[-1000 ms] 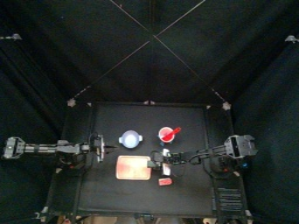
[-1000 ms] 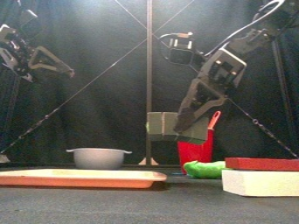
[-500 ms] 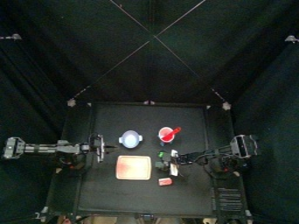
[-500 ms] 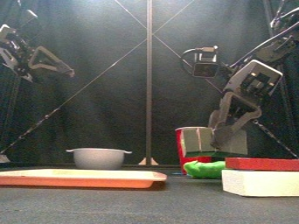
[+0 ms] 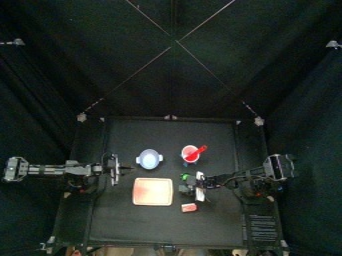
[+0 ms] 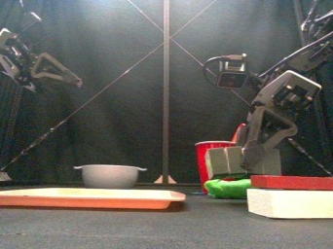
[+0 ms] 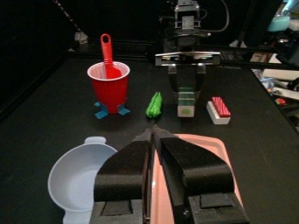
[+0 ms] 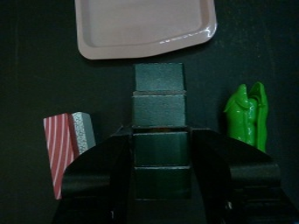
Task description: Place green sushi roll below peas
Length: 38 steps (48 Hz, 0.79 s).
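The left end effector (image 7: 156,166), its jaws together, is held back over the tabletop's (image 5: 127,135) left edge, beside the bowl (image 7: 84,168). Open room is left around the tray (image 5: 151,191) and cup (image 7: 107,84). The green roll (image 8: 158,122) is seen held just above the tabletop, right of the peas (image 7: 153,105), its long axis running toward the tray. The right wrist view shows it between the spread jaws of the right end effector (image 8: 159,168). A red-and-white piece (image 8: 66,149) lies alongside.
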{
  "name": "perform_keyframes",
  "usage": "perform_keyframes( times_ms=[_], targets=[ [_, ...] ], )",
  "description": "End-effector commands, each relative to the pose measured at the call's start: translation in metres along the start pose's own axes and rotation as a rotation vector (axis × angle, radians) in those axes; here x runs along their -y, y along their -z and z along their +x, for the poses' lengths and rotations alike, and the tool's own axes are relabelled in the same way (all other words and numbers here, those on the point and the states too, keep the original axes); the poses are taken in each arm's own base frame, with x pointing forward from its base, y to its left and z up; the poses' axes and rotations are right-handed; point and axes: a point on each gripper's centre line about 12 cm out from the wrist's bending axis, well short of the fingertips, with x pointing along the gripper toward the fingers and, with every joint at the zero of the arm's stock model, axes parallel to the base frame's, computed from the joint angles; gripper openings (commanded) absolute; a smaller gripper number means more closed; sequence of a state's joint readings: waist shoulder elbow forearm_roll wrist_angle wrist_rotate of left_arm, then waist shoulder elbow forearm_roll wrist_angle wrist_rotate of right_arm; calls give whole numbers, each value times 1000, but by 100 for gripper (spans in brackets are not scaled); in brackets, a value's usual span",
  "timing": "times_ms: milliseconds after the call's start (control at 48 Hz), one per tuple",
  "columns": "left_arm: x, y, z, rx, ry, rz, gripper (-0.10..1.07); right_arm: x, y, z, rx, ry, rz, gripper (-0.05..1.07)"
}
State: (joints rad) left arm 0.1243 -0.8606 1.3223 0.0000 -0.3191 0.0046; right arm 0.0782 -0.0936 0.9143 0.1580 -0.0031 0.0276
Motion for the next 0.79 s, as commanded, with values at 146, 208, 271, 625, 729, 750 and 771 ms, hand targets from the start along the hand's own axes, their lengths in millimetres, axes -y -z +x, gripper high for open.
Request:
perform_keyframes(
  times_ms=[146,208,271,625,729,750,771],
  targets=[
    [-1,-6,2,17,-5,1,55,0,3,7,-17,3,-3,69],
    [-1,-6,2,17,-3,3,55,1,4,9,-24,5,-3,69],
    [-1,-6,2,17,-5,1,55,1,6,11,-30,7,-3,69],
    [-1,-6,2,17,-5,1,55,2,7,12,-37,9,4,82],
    [-1,-6,2,17,-5,1,55,2,7,12,-37,9,6,89],
    [-1,-6,2,18,-5,1,55,2,7,12,-36,9,6,90],
    [-1,-6,2,17,-5,1,55,2,7,12,-36,9,6,91]
  ],
)
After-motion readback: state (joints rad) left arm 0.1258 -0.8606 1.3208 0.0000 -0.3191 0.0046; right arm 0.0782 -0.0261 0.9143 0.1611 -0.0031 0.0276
